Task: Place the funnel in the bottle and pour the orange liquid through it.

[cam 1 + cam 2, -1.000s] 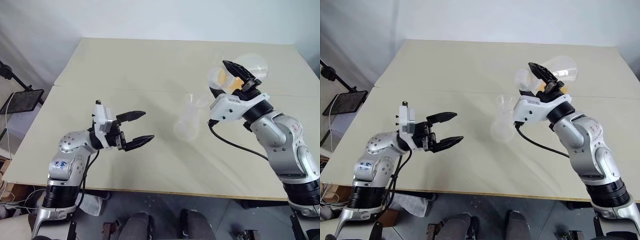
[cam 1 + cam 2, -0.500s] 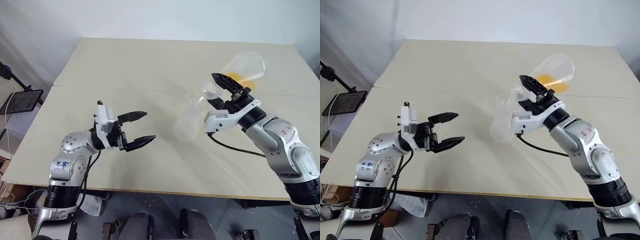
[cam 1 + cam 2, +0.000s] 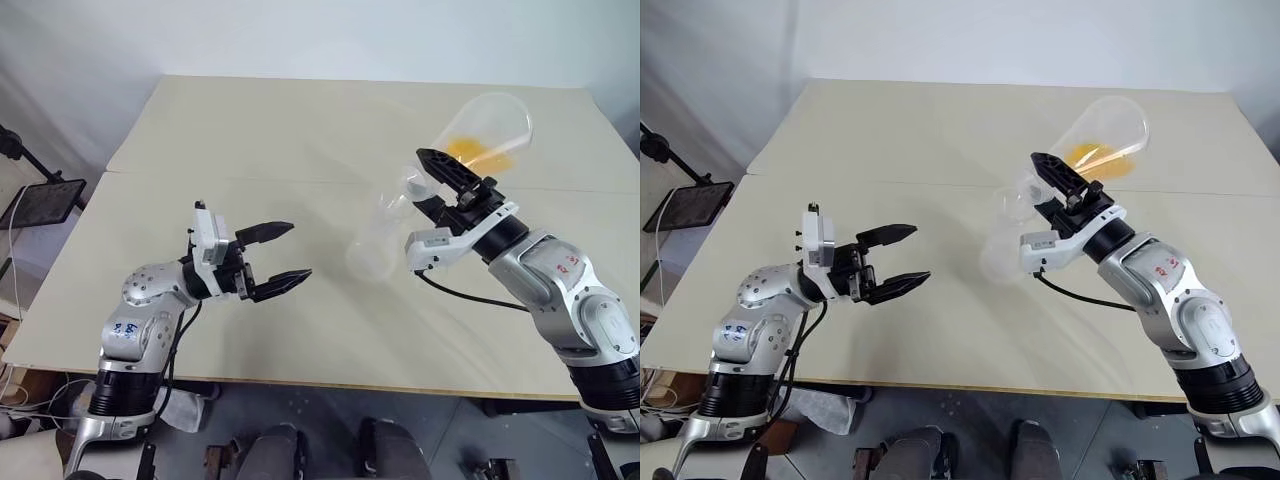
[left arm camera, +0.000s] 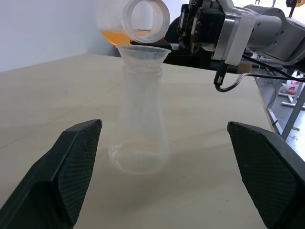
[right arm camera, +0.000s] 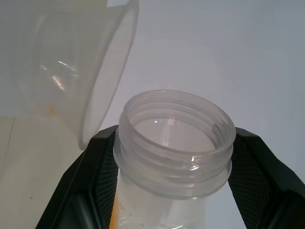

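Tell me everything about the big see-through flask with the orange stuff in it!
The big flask is clear plastic, cone-shaped with a wide base and a threaded round neck. The right hand is shut on its neck and holds it tipped over in the air, mouth aimed down at the funnel sitting in the bottle. A little orange liquid pools along its lower wall, near the mouth.

Right gripper (image 3: 1060, 186) tilts flask (image 3: 1102, 140) of orange liquid (image 3: 1092, 156) over bottle (image 3: 1002, 250).
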Available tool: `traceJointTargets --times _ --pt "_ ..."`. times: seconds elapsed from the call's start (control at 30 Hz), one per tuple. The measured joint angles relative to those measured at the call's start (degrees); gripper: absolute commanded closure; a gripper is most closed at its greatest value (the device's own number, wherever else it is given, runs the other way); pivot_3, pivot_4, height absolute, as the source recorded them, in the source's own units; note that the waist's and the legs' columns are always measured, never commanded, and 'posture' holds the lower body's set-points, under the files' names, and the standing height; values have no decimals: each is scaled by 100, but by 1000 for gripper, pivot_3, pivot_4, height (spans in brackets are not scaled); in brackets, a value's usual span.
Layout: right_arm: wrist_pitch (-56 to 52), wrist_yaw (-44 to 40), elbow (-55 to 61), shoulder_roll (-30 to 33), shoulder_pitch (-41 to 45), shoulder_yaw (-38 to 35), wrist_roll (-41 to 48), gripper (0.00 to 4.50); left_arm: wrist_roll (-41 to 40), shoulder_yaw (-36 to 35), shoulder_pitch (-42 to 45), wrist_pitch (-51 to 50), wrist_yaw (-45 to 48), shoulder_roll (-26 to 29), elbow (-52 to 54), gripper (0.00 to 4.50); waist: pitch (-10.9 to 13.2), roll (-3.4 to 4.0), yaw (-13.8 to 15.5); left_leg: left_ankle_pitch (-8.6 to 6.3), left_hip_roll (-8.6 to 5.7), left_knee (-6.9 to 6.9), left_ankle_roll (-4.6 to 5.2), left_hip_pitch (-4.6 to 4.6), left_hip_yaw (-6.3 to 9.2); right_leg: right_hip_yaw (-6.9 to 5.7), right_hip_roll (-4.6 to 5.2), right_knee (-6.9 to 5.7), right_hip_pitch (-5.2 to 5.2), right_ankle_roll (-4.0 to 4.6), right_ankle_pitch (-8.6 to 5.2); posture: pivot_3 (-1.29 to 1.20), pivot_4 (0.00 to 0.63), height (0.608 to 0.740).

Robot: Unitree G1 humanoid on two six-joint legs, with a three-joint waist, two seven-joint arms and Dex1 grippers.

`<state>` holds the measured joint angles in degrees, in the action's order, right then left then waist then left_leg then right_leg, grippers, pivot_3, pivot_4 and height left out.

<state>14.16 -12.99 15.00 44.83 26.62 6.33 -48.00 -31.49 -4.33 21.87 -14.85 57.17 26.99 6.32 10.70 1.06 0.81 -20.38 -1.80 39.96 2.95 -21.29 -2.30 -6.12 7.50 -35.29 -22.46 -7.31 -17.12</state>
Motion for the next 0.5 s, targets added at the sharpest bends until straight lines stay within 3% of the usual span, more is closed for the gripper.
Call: traceJointTargets --times 0.5 --pt "242 143 -248 85 238 -5 -237 1723 1 43 6 2 -27 -114 0 0 0 0 -17 0 1 -2 -1 0 0 0 -2 6 1 0 0 0 150 740"
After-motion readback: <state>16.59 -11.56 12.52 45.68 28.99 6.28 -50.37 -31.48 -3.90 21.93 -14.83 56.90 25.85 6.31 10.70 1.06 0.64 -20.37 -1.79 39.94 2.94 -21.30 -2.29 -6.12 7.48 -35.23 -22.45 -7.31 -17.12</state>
